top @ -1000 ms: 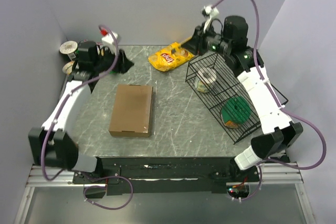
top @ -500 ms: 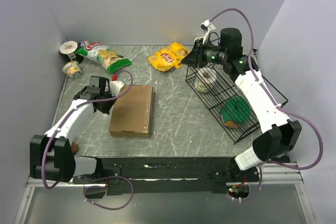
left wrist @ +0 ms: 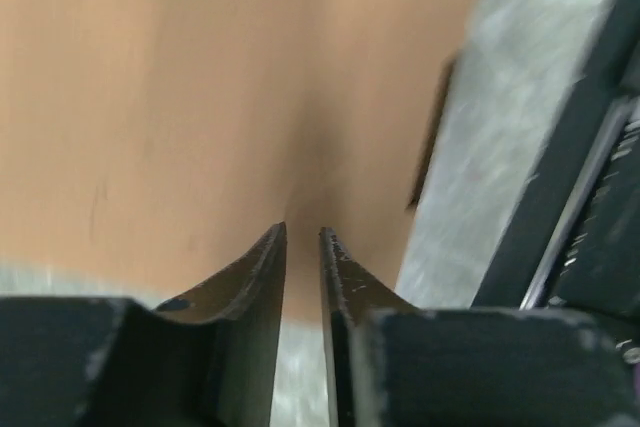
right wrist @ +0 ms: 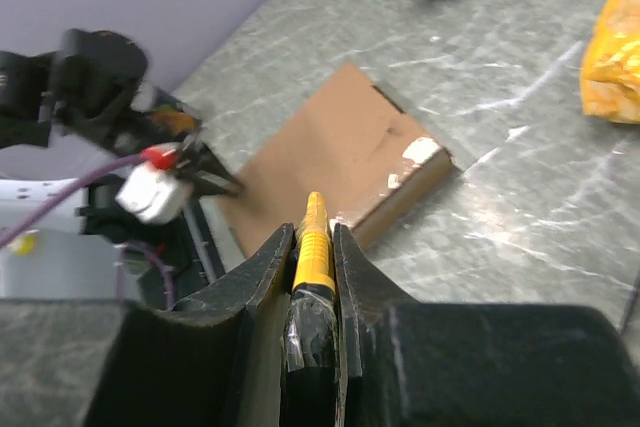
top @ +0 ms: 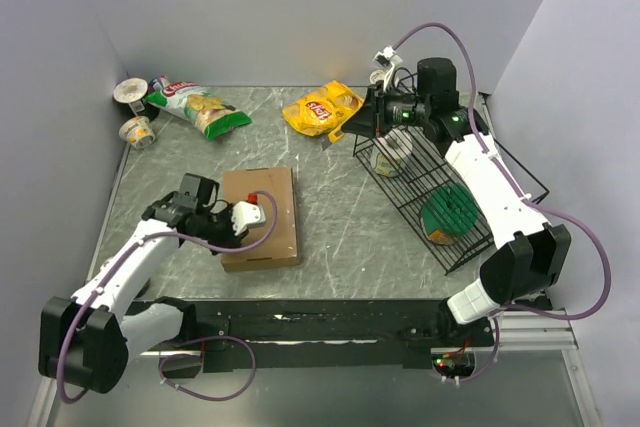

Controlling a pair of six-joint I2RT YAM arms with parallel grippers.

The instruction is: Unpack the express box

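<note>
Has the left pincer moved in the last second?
Yes. The left pincer has come away from the cups in the far-left corner, toward the table's near edge, and now sits at the box.

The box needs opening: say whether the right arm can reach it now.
Probably yes: bare tabletop lies between the right fingers, shut on a yellow tool, and the box; the left fingers occupy its left side.

I am wearing white over black.
Purple cables (top: 436, 26) are looping along my arms (top: 130, 252); my left gripper (left wrist: 301, 230) is showing scuffs.
</note>
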